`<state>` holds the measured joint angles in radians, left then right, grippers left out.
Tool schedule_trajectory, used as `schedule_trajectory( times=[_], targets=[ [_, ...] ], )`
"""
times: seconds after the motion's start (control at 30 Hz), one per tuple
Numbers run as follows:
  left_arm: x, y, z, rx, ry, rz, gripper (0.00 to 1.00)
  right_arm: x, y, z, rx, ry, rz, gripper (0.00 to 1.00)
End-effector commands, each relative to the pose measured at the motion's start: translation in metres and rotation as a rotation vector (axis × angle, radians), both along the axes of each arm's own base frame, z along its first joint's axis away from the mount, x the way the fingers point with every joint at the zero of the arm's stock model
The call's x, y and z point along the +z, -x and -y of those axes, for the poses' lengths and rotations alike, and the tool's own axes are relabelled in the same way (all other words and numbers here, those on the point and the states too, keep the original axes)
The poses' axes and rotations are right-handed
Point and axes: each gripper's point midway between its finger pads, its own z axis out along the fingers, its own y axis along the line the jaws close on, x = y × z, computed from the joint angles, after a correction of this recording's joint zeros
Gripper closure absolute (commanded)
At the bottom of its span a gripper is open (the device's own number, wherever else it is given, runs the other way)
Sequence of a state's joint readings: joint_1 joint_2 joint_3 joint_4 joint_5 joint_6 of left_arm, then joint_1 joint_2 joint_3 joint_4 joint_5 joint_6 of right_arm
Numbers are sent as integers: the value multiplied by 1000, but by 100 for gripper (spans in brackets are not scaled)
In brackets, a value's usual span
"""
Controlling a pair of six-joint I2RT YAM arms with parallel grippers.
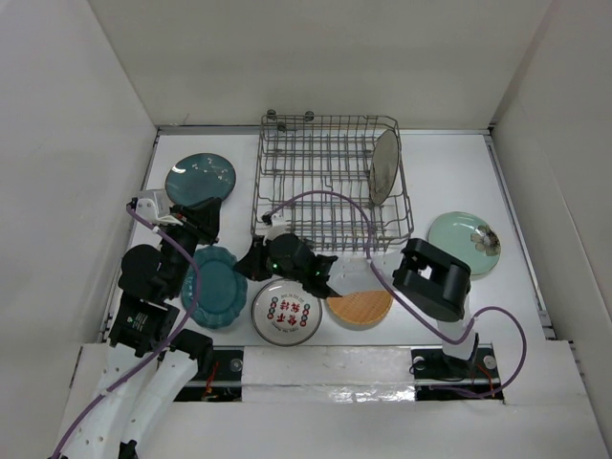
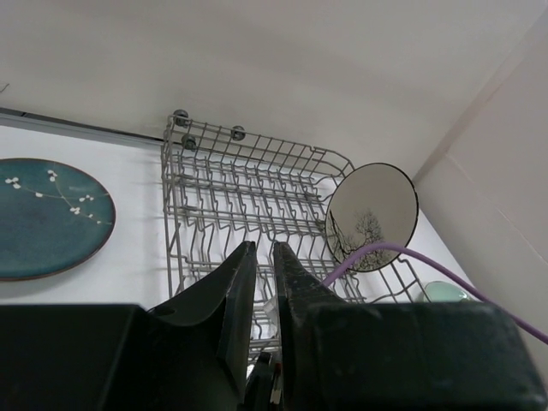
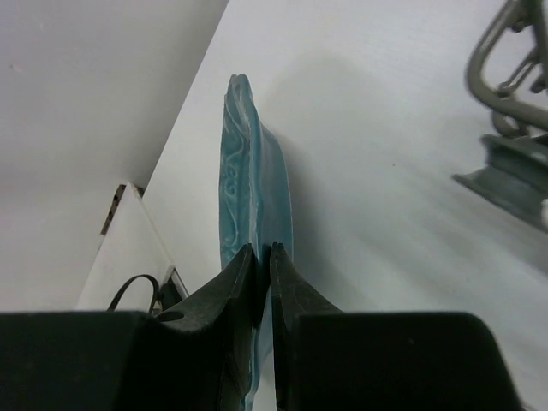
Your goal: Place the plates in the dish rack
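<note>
The grey wire dish rack (image 1: 330,182) stands at the back centre and also shows in the left wrist view (image 2: 248,197). A beige-grey plate (image 1: 384,164) stands upright at its right end (image 2: 372,216). My right gripper (image 1: 247,266) reaches across to the left and is shut on the right rim of the teal scalloped plate (image 1: 215,287), which shows edge-on in the right wrist view (image 3: 248,163) between the jaws (image 3: 262,248). My left gripper (image 1: 212,212) is slightly open and empty (image 2: 264,247), between the dark teal speckled plate (image 1: 200,178) and the scalloped plate, facing the rack.
The white plate with the red-green pattern (image 1: 286,313) and the tan-orange plate (image 1: 361,308) lie in front of the rack. The pale green plate (image 1: 464,242) lies at the right. A purple cable (image 1: 325,196) loops over the rack's front. White walls enclose the table.
</note>
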<state>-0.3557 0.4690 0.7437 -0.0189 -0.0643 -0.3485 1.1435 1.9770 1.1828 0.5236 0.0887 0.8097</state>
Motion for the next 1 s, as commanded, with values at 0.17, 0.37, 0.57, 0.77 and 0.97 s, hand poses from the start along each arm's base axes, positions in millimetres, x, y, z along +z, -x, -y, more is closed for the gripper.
schedule_trajectory(
  times=[0.17,0.37,0.57,0.77,0.97],
  targets=[
    [9,-2,-7,41,10,41,87,173,-23,18,1,-461,134,100],
    [11,-1,-10,53,13,49,86,213,-47,51,-60,-526,191,100],
    [13,1,-11,55,17,58,85,252,-84,109,-195,-558,281,100],
    [13,1,-10,47,17,57,85,277,-142,209,-498,-486,428,100],
    [14,2,-10,44,19,61,85,282,-186,308,-811,-248,560,100]
  ],
)
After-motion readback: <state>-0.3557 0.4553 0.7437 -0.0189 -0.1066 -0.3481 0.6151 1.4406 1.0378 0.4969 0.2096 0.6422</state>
